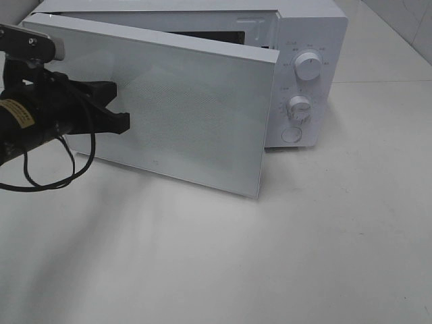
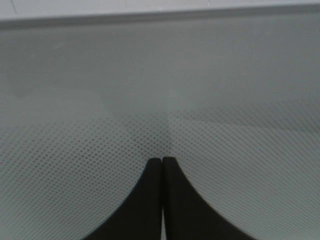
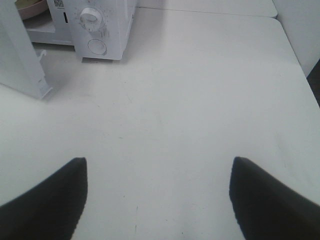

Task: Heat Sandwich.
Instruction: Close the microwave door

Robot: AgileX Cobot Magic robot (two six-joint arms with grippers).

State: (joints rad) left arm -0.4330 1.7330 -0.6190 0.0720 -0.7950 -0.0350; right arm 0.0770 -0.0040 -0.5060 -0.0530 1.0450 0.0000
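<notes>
Hidden: the door [image 1: 189, 108] of the microwave [image 1: 312, 34] stands partly swung out and screens the cavity from the high camera; the sandwich cannot be made out in any view.
Glimpse: past the door's edge, the right wrist view shows only a cropped sliver of a pale pinkish plate [image 3: 26, 9] inside the microwave.
Sandwich direction: long axis and heading cannot be told.
Left claw [image 1: 125, 121]: fingers together with nothing between them, tips right at the microwave door's dotted front; contact cannot be told.
Right claw [image 3: 158, 165]: fingers wide apart and empty, above the table [image 1: 283, 256], well apart from the microwave's dial side.
</notes>
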